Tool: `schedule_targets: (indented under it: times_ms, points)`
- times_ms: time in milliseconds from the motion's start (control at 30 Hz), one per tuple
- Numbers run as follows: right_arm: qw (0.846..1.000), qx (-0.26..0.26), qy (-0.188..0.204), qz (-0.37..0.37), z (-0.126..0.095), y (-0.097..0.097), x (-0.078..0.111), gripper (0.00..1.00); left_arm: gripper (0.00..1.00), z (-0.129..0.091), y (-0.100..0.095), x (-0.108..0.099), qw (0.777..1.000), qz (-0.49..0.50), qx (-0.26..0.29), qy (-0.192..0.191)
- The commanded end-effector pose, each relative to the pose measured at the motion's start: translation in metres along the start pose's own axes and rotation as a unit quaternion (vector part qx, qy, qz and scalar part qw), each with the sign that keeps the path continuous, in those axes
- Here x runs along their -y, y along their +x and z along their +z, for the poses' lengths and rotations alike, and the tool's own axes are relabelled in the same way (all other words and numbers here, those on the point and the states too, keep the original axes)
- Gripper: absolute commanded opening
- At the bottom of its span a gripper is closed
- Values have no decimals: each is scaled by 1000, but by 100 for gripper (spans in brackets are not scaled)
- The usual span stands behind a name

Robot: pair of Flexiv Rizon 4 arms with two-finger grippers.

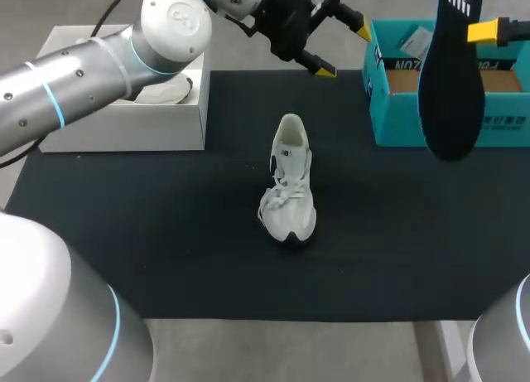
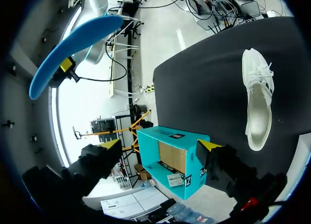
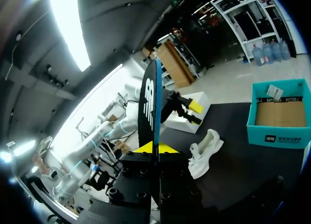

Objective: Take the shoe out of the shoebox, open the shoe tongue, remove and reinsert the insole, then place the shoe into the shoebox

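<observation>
A white shoe [image 1: 288, 183] lies alone in the middle of the black mat [image 1: 166, 233], toe towards me. High over the open teal shoebox [image 1: 447, 121], my right gripper [image 1: 479, 30] is shut on a black insole [image 1: 450, 84] that hangs with one end down. In the right wrist view the insole [image 3: 150, 102] stands edge-on between the yellow tips of that gripper [image 3: 155, 147], with the shoe [image 3: 205, 151] and shoebox [image 3: 281, 119] beyond. My left gripper [image 1: 341, 46] hovers open and empty behind the shoe, beside the shoebox. Its wrist view shows the gripper [image 2: 160, 146] over the shoebox [image 2: 170, 158], the shoe [image 2: 257, 102] off to one side and the insole's blue underside [image 2: 73, 44].
A white box sits at the mat's back left, under my left arm. A paper tag [image 1: 416, 42] lies inside the shoebox. The mat reaches nearly to the table's front edge.
</observation>
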State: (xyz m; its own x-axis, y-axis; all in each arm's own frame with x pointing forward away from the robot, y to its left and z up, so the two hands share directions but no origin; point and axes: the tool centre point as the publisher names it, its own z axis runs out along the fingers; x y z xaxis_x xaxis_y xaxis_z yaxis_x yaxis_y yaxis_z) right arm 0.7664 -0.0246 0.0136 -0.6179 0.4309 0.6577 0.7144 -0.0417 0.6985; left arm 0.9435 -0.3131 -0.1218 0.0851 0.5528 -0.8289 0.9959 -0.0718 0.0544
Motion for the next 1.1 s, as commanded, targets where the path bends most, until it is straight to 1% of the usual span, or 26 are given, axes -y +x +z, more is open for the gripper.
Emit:
schedule_targets:
  times_ms: [33, 567, 633, 767, 867, 1033, 1100]
  points:
    - [1000, 0, 13, 1, 2, -1, -4, 0, 100, 1, 0, -1, 1000, 1, -1, 0]
    - [1000, 0, 13, 1, 2, -1, -4, 0, 100, 1, 0, -1, 1000, 1, -1, 0]
    - [1000, 0, 13, 1, 2, -1, -4, 0, 100, 0, -7, -2, 1000, -13, 22, -2]
    - [999, -29, -25, 34, 0, -14, -16, 0, 100, -7, -22, -8, 994, -55, 87, -22]
    - [995, -47, -56, 68, 1, -24, -24, 0, 100, -12, -32, -11, 991, -62, 113, -30]
    - [990, -67, -51, 113, 8, -38, -38, 0, 100, -18, -51, -7, 988, -43, 148, -31]
    - [988, -70, -38, 131, 12, -42, -45, 0, 100, -21, -58, -5, 985, -38, 167, -29]
